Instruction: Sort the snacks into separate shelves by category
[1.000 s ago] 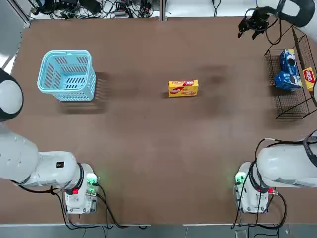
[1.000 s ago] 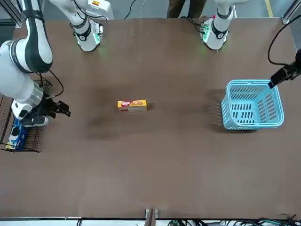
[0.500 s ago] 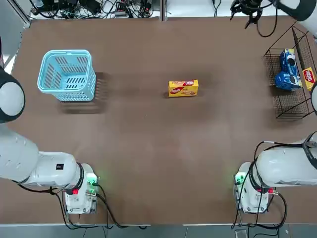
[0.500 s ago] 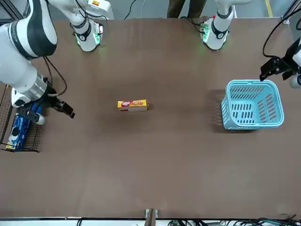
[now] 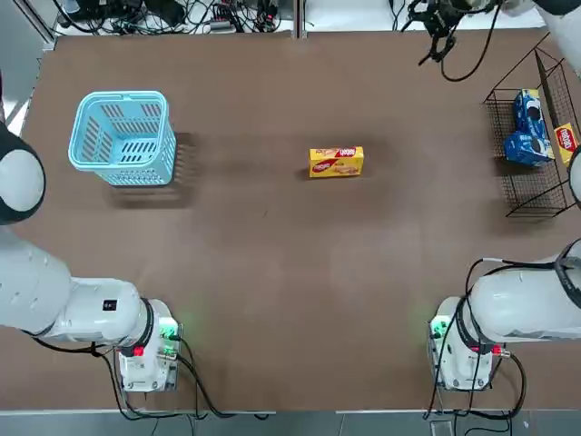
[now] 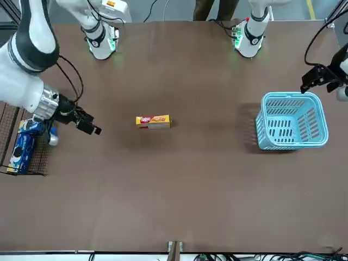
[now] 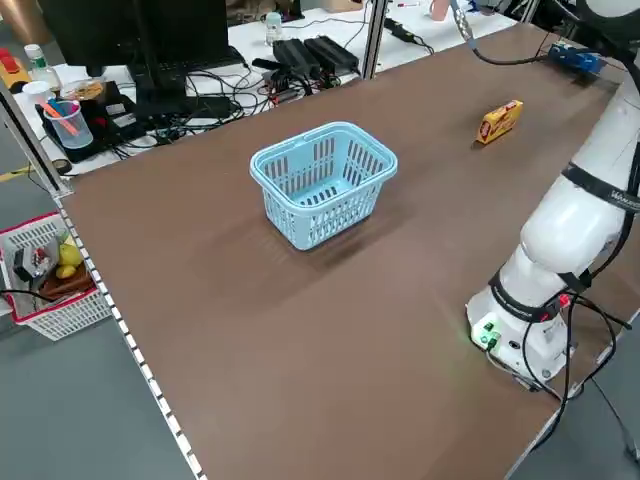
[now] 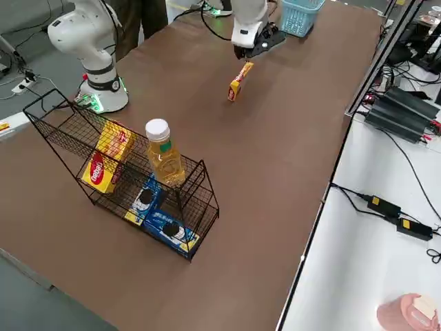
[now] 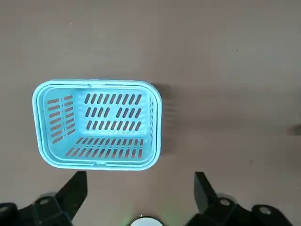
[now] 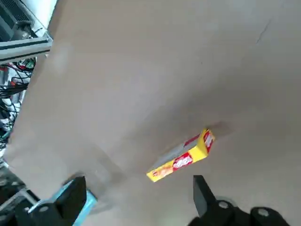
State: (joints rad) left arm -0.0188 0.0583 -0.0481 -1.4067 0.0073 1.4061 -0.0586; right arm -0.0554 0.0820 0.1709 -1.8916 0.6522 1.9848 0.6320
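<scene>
1. Snacks first: one yellow box point(image 5: 336, 162) lies alone mid-table, red logo on its face, the lettering too small to read.
2. Over at the robot's right edge stands the black wire rack point(image 8: 180, 210), and the top view cuts off its far side.
3. On the rack, blue cookie packs point(image 8: 170, 231) sit on the low tier and yellow boxes point(image 8: 103, 165) on the higher one; the red logo there shows only part of a word.
4. A bottle of yellow liquid point(image 8: 164, 155) with a white cap stands in the rack too, its label unreadable.
5. Right gripper point(image 6: 91, 129) hangs above the table between rack and the lone box, fingers spread wide, nothing in them; the top view shows it only at the far edge.
6. Left gripper point(image 6: 316, 78) hovers by the light-blue basket point(image 5: 123, 136), jaws parted, empty; the top view leaves it out entirely.
7. A person's legs point(image 6: 205, 8) are half cut off behind the table.
</scene>
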